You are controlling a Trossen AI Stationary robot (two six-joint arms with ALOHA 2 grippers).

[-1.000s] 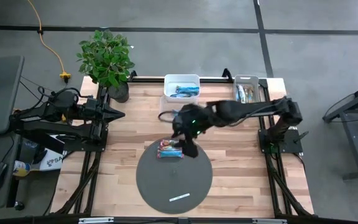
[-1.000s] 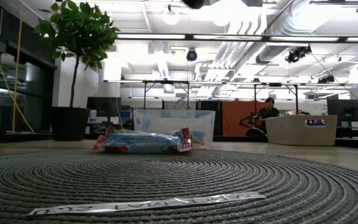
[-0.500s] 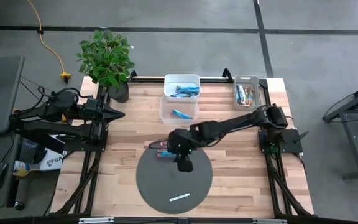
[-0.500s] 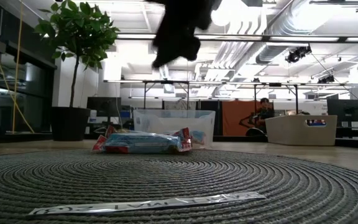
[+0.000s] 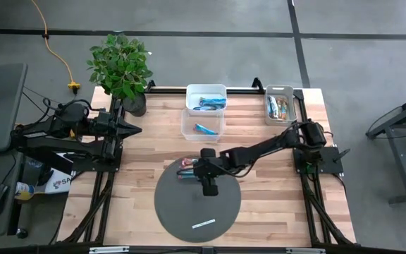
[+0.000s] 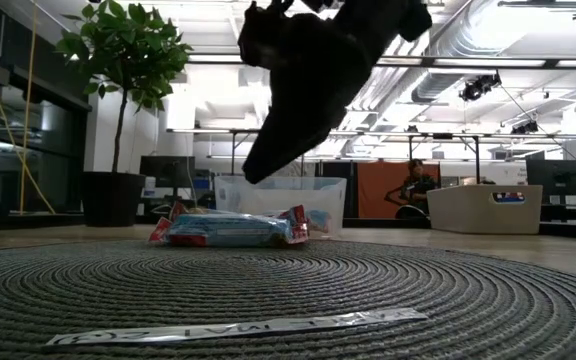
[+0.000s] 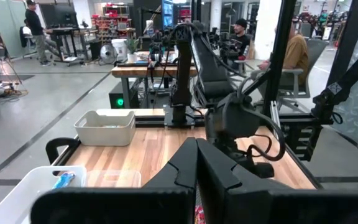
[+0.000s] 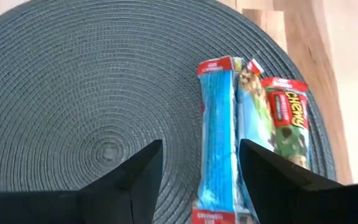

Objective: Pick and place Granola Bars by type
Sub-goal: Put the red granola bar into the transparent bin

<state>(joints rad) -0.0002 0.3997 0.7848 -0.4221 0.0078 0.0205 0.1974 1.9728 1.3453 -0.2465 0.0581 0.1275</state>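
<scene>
Three Granola Bars [image 8: 253, 134] lie side by side on the far part of the round grey mat [image 5: 182, 212]: a bright blue one [image 8: 219, 140], a light blue one [image 8: 253, 118] and a red-and-green one [image 8: 289, 121]. In the low view they show as a stack [image 6: 230, 228] resting flat on the mat. My right gripper [image 8: 199, 168] hangs open just above them, slanting down, with its fingers over the blue bar's near end; it touches nothing. It also shows from above [image 5: 200, 170]. My left gripper [image 5: 134, 129] waits shut at the table's left edge.
A white bin [image 5: 206, 99] and a clear bin [image 5: 201, 125] hold blue bars at the far middle. A third bin [image 5: 279, 104] with bars stands at the far right. A potted plant [image 5: 122, 67] is at the far left. A thin white strip [image 5: 203, 225] lies on the mat.
My right gripper has come down from high over the table toward the bars on the mat and has tipped further downward. Its fingers have stayed open. The bars have not moved.
</scene>
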